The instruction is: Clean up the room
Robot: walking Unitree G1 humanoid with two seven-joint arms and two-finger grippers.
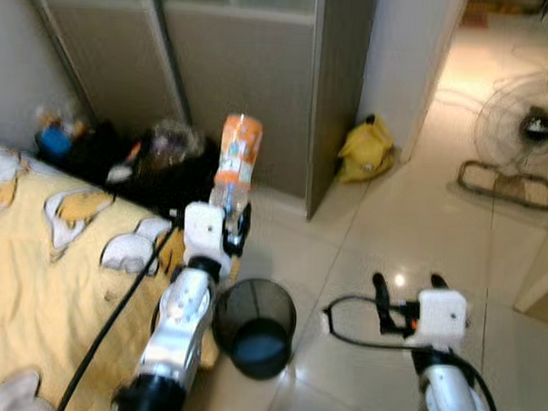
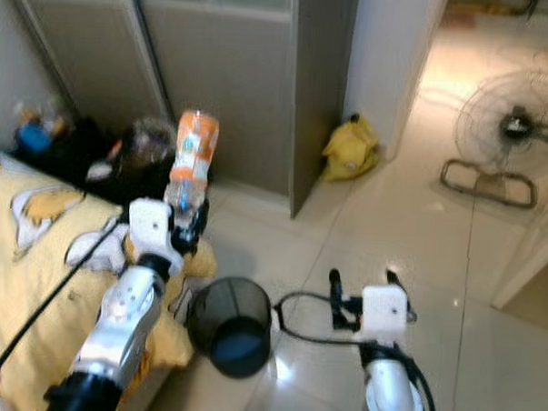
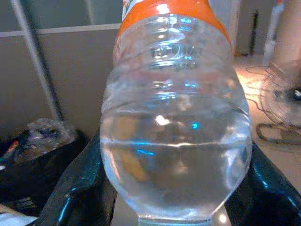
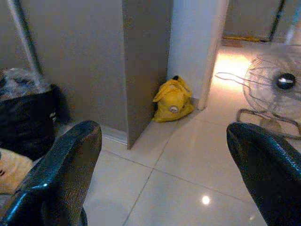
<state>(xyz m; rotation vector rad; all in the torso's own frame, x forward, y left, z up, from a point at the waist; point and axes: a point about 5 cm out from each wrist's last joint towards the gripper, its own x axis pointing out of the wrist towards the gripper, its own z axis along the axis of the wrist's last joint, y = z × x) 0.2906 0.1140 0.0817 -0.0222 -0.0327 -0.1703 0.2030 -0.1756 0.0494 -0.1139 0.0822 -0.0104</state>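
Bottle (image 1: 236, 163): clear ribbed plastic, orange label.

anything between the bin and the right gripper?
Bare tile only, in the left eye view: the black mesh bin and the open right gripper are separated by shiny floor, crossed by the gripper's cable loop.

We see two shiny silver forearms, each capped by a boxy white wrist block. Long glossy black fingers tip the left gripper (image 1: 229, 224) and the right gripper (image 1: 405, 286). Black cables run along both arms, one looping beside the right wrist.
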